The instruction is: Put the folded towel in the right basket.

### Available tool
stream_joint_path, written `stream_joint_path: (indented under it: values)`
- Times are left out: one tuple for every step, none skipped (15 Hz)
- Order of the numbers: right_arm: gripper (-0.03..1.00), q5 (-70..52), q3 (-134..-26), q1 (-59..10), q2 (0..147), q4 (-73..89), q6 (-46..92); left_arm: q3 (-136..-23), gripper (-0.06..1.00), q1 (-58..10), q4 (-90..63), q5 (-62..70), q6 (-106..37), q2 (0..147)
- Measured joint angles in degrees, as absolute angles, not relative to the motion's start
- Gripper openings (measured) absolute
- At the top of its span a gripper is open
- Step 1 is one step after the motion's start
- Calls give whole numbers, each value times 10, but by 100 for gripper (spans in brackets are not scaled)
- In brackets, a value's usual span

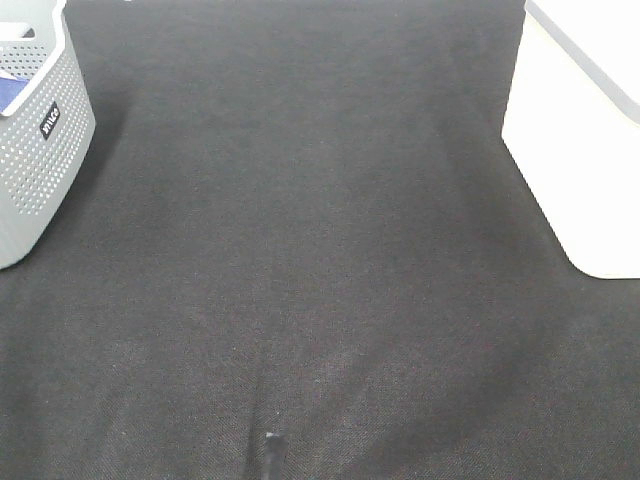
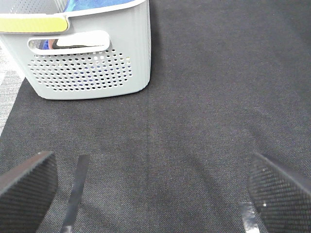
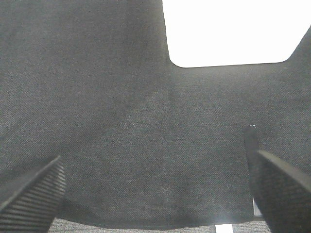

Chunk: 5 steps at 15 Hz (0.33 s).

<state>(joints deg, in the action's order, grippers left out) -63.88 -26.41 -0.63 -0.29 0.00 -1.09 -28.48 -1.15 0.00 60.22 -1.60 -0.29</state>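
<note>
Left end effector [image 2: 153,194]: fingers spread wide, gripping nothing, over the dark bench [image 1: 300,250].
Right end effector [image 3: 160,194]: likewise spread and bare.
Grey basket [image 1: 35,150]: far left (blue cloth inside).
White basket [image 1: 580,130]: far right.
Folded towel: cannot tell where.

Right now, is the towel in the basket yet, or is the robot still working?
I can't tell whether it's finished. No towel lies on the dark mat, and neither the left gripper nor the right gripper holds anything; both are open. The white basket on the right shows only its outside, so its contents are hidden. The gray basket on the left has something blue inside.
</note>
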Motion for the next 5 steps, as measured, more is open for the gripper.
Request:
stream_joint_path:
  values:
    - [97, -639, -264, -6, -3, 0, -11, -285, 99, -11, 0, 602, -16, -3]
    - [97, -639, -264, -6, -3, 0, -11, -285, 99, -11, 0, 602, -16, -3]
    - [97, -639, -264, -6, -3, 0, -11, -285, 99, -11, 0, 602, -16, -3]
    - [97, -639, -264, -6, -3, 0, -11, -285, 99, -11, 0, 602, -16, -3]
    - [97, -639, -264, -6, -3, 0, -11, -285, 99, -11, 0, 602, -16, -3]
